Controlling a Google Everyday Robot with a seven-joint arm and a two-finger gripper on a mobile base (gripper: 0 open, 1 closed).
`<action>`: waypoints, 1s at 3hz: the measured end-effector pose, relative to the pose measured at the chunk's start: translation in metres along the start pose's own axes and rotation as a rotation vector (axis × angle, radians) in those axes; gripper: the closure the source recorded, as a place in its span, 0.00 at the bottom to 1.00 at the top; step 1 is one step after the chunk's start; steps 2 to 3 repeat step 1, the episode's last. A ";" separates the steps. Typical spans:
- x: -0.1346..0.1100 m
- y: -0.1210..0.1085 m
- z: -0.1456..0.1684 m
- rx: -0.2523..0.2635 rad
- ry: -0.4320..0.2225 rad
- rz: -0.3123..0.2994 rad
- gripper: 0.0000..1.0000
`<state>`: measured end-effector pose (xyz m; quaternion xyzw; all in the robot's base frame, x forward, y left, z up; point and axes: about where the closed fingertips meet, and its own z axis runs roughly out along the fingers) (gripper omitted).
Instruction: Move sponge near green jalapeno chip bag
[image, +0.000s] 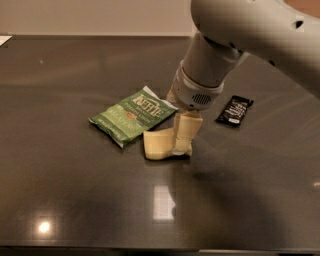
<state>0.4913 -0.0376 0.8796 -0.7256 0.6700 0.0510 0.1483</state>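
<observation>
The pale yellow sponge (156, 145) rests low on the dark table, its left edge close to the near right corner of the green jalapeno chip bag (132, 116). The bag lies flat with white "Kettle" lettering and its white end toward the back right. My gripper (181, 149) comes down from the upper right on the big grey arm. Its cream fingers (186, 131) are open above the sponge's right end. The far finger is mostly hidden behind the wrist.
A small black packet (234, 110) lies to the right of the arm. The dark glossy table (75, 200) stretches to the front and left, with light reflections near its front edge.
</observation>
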 end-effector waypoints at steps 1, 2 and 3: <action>0.000 0.000 0.000 0.000 0.000 0.000 0.00; 0.000 0.000 0.000 0.000 0.000 0.000 0.00; 0.000 0.000 0.000 0.000 0.000 0.000 0.00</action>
